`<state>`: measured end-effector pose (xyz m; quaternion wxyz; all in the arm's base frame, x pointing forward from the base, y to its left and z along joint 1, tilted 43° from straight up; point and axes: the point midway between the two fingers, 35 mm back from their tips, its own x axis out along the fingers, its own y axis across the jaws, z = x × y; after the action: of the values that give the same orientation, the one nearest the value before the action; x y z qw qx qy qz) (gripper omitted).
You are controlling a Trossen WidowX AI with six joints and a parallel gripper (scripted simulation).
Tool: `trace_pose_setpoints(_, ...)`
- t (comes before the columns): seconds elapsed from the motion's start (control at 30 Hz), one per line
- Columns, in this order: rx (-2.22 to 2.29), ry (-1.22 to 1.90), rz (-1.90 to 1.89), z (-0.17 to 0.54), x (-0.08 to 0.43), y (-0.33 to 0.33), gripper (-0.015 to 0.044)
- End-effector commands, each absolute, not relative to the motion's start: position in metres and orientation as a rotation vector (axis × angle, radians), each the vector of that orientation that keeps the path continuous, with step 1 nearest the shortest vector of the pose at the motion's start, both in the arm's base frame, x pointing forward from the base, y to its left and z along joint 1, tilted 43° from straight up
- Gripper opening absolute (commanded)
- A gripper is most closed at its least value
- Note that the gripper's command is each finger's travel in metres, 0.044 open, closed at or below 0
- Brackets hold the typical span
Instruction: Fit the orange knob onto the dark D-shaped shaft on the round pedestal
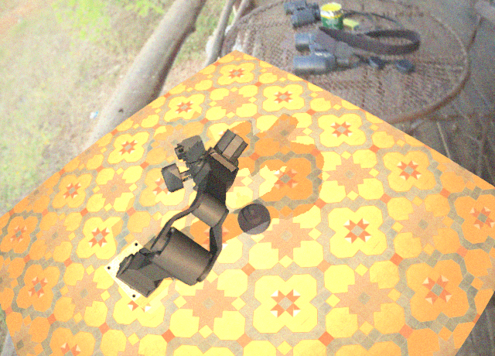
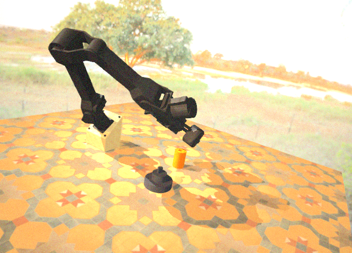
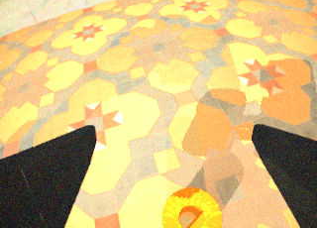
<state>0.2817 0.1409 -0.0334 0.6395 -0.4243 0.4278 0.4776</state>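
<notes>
The orange knob [image 2: 179, 160] [image 3: 171, 211] stands upright on the patterned table, apart from the pedestal. Its hole faces up, with a straight edge at the lower right in the wrist view. In the top view the arm hides the knob. The dark round pedestal [image 1: 254, 226] [image 2: 157, 185] stands nearby, with its short shaft [image 2: 160, 169] bare on top. The shaft's flat side cannot be made out. My gripper [image 3: 176, 133] is wide open and empty, above the knob. The knob is low in the wrist view, below the line between the fingertips.
The arm's pale base block [image 1: 151, 299] [image 2: 111, 139] stands on the patterned table [image 1: 285, 304] [image 2: 71, 197]. The pedestal is beside the knob, nearer to the exterior view. The table's far edges show in the top and exterior views.
</notes>
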Motion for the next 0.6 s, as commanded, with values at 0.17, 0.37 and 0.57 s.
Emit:
trace_pose_setpoints(0.17, -1.268, 1.513, 0.773, -0.03, 0.277, 0.145, 0.044)
trace_pose_setpoints(0.37, -1.588, 1.635, 0.491, -0.001, 0.28, 0.155, 0.044)
trace_pose_setpoints(0.57, -1.599, 1.636, 0.482, 0.0, 0.28, 0.156, 0.044)
